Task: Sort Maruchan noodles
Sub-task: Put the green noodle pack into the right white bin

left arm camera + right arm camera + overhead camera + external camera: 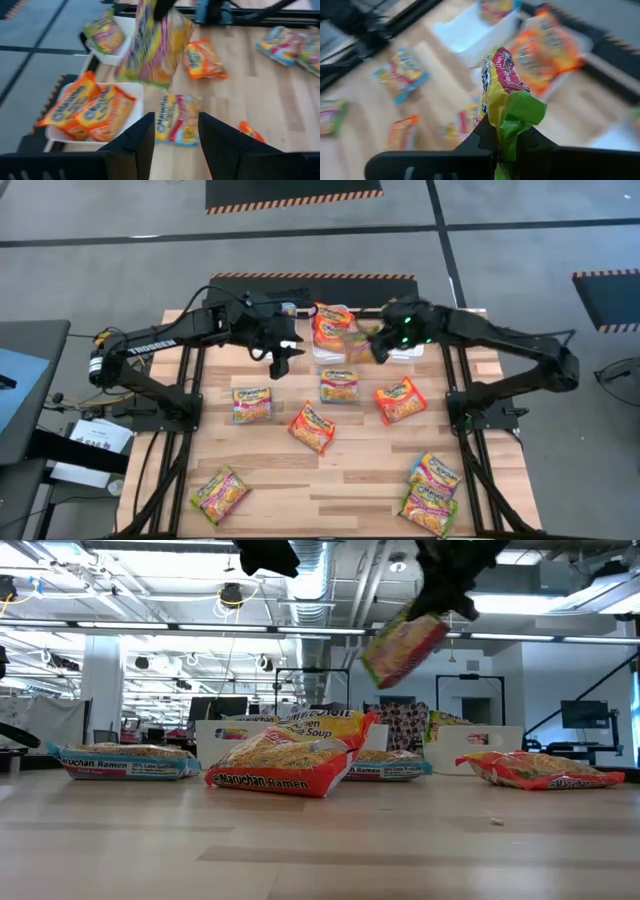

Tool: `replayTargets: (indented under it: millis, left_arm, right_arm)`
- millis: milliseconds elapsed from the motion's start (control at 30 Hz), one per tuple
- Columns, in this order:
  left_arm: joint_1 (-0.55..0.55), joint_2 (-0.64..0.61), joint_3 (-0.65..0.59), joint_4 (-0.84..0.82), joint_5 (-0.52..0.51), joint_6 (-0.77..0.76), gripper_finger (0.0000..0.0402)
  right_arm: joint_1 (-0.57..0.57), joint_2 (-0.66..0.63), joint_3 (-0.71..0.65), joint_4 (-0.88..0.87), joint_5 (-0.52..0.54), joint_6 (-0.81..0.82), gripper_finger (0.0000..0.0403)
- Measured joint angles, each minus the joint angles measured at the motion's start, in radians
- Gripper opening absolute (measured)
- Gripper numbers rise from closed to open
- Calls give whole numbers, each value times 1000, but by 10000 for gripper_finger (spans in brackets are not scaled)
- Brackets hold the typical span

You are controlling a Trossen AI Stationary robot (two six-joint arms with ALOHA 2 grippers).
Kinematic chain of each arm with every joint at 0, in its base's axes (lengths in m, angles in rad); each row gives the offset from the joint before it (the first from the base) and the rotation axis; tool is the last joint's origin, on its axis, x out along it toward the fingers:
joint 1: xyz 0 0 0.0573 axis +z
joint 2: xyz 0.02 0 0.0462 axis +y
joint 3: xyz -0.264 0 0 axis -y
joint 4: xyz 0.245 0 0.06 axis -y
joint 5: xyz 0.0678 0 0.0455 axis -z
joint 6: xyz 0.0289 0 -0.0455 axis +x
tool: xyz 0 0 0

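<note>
Green-pink noodle packet (506, 95) pinched in right hand (506, 137), lifted above table

Bins (335, 330) sit at my worktop's (350, 470) far edge; noodle packets (312, 426) lie mid-worktop, more at both near corners.

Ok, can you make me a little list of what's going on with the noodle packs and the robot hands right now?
right gripper: shut on a green-and-pink noodle packet, held in the air near the bins
left gripper: open, empty, above the table beside the bins
bin with orange packets: holds at least two orange packets
other bin: holds at least one green-and-pink packet
loose packets on table: seven visible in the high view, mixed orange, blue and green-pink
table: light wood
</note>
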Motion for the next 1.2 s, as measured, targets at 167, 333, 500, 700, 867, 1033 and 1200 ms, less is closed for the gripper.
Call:
replayTargets:
  millis: [167,333,500,700,867,1033,1200]
  left_arm:
    - [35,0,0,36,-39,-15,137]
    - [68,0,0,97,-41,-18,137]
    - [81,0,0,162,-41,-18,137]
    - [85,0,0,197,-41,-19,137]
    - [85,0,-1,198,-48,-19,137]
    - [85,0,-1,198,-68,-19,137]
    - [85,0,-1,198,-80,-19,137]
  right_arm:
    - [-167,-84,0,-76,9,-145,31]
    - [-336,-119,0,-106,-57,-330,31]
    - [-503,-117,-38,-105,-175,-470,30]
    - [-639,-87,-132,3,-244,-586,31]
    - [-676,-31,-167,39,-318,-673,31]
    - [-681,64,-174,51,-289,-704,31]
    - [-680,143,-174,107,-271,-705,31]
